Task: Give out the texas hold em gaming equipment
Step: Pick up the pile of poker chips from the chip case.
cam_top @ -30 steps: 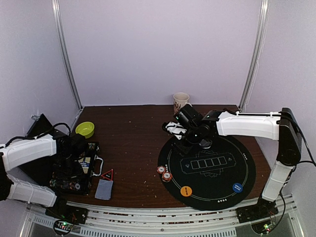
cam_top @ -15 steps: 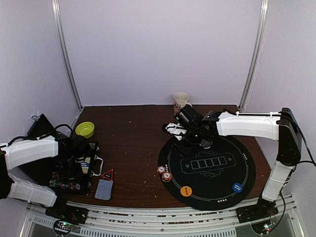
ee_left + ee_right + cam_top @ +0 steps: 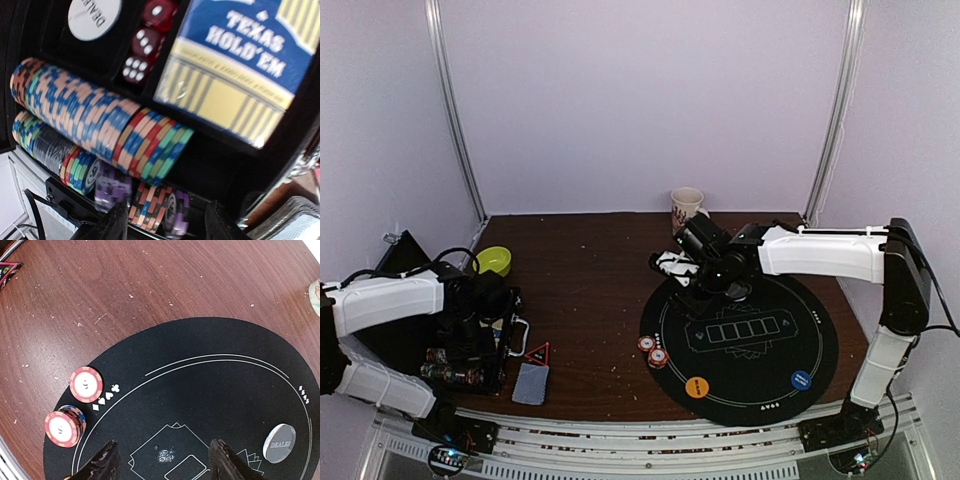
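In the left wrist view my left gripper (image 3: 162, 226) is open and empty, low over an open black case with rows of multicoloured poker chips (image 3: 100, 120); a short row of chips (image 3: 155, 207) lies between its fingertips. My right gripper (image 3: 164, 462) is open and empty just above the black round mat (image 3: 210, 375). A red-and-white chip (image 3: 86, 384) and a small chip stack (image 3: 62, 427) sit at the mat's left edge. A grey DEALER button (image 3: 280, 443) lies on the mat. An orange button (image 3: 696, 386), a blue button (image 3: 801, 380) and grey-blue cards (image 3: 530, 383) show from above.
The case (image 3: 470, 345) also holds red dice (image 3: 145, 47), a white dealer button (image 3: 94, 17) and a blue Texas Hold'em card box (image 3: 240, 65). A small red triangle (image 3: 538, 352), a green bowl (image 3: 492, 262) and a white mug (image 3: 686, 207) stand on the brown table.
My left arm has shifted slightly over the case. My right arm has barely moved. Nothing was taken hold of or let go.
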You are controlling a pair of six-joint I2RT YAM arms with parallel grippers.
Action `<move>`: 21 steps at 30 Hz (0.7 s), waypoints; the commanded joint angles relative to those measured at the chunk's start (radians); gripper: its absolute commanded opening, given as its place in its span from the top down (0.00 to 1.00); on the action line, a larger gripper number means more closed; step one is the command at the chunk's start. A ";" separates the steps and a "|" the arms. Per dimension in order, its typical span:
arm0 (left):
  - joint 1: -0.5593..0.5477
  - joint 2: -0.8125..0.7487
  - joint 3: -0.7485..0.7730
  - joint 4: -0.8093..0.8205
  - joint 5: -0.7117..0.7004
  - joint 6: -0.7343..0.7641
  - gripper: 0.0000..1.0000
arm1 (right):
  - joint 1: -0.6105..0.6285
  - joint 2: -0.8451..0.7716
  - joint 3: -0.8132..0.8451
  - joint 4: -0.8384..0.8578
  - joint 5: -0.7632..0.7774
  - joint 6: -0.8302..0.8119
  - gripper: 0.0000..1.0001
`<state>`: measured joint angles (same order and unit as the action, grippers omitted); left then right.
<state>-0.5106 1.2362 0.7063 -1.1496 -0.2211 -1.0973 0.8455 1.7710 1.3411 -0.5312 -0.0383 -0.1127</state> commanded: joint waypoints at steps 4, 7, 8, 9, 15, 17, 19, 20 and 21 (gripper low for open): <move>-0.002 0.017 0.040 0.010 0.002 0.023 0.46 | -0.006 0.028 0.009 -0.045 -0.022 -0.018 0.38; -0.003 0.006 0.016 0.011 0.013 0.013 0.46 | -0.006 0.033 0.013 -0.054 -0.022 -0.020 0.37; -0.002 0.000 0.007 0.009 0.014 0.006 0.46 | -0.006 0.032 0.013 -0.056 -0.023 -0.021 0.37; -0.003 -0.008 -0.001 0.007 0.014 -0.001 0.46 | -0.006 0.030 0.013 -0.056 -0.024 -0.021 0.37; -0.002 -0.030 -0.009 -0.014 -0.017 -0.020 0.44 | -0.006 0.032 0.013 -0.059 -0.038 -0.027 0.37; -0.003 -0.026 -0.005 -0.021 -0.019 -0.029 0.42 | -0.006 0.032 0.013 -0.060 -0.043 -0.025 0.37; -0.002 -0.022 -0.006 -0.025 -0.019 -0.040 0.39 | -0.005 0.031 0.013 -0.062 -0.048 -0.026 0.37; -0.002 -0.017 -0.009 -0.023 -0.014 -0.042 0.38 | -0.006 0.031 0.012 -0.065 -0.050 -0.028 0.37; -0.003 -0.012 -0.011 -0.022 -0.006 -0.047 0.37 | -0.006 0.031 0.011 -0.065 -0.051 -0.028 0.37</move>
<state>-0.5106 1.2179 0.7021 -1.1522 -0.2249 -1.1130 0.8455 1.7939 1.3415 -0.5694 -0.0723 -0.1307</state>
